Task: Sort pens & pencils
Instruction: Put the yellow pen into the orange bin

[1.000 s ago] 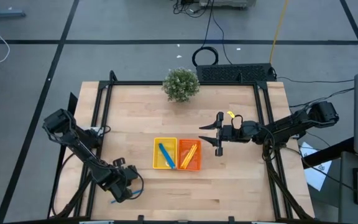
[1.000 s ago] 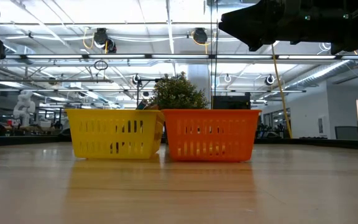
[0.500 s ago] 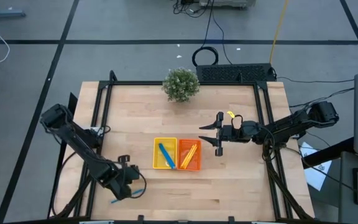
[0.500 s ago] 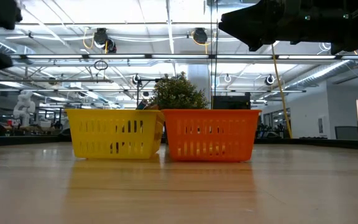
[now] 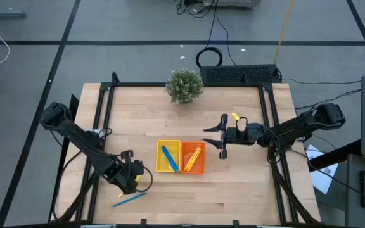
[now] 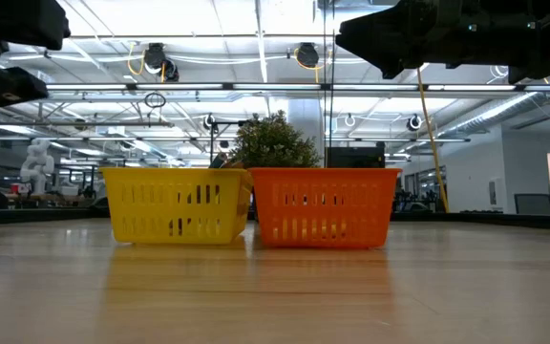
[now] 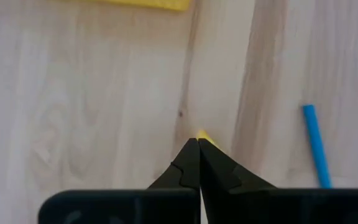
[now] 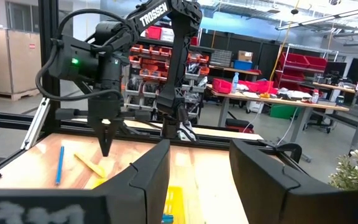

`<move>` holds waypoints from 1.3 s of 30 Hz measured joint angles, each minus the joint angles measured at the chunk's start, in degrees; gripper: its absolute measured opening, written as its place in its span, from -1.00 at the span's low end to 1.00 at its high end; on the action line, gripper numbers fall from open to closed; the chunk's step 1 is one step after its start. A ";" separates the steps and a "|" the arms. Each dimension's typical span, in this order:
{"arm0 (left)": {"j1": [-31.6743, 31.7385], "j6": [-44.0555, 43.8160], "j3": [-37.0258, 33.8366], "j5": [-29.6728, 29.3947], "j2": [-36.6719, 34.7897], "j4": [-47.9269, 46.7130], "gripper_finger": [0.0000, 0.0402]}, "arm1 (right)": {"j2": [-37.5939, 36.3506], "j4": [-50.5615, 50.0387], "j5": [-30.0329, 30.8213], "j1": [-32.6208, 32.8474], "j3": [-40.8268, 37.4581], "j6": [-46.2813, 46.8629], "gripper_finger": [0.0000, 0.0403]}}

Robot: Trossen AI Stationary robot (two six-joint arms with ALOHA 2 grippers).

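Near the front edge a blue pen (image 5: pixel 129 200) lies loose on the wooden table (image 5: pixel 144 114), just beside the left gripper (image 5: pixel 134 179), shut above a yellow pencil (image 7: pixel 204 137). Beyond: yellow tray (image 5: pixel 168 156), orange tray (image 5: pixel 193 158), right gripper (image 5: pixel 221 136) parted, empty; farthest, plant (image 5: pixel 184 85)

The left wrist's closed fingers (image 7: pixel 197 168) hide most of a yellow pencil (image 7: pixel 202 135).
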 joint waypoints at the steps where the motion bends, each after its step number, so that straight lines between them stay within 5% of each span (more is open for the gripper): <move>1: -0.02 -1.46 0.00 0.40 0.00 0.08 -1.00 | 0.00 -0.09 0.00 -0.01 0.00 0.00 -0.23; 18: -3.80 -31.25 -4.23 3.36 3.50 12.12 -0.18 | 0.00 -1.30 0.00 -0.01 0.02 0.00 -0.23; 39: -3.19 -31.18 -4.48 5.81 7.13 8.53 -0.21 | 0.00 -1.59 0.00 0.00 0.02 0.00 -0.23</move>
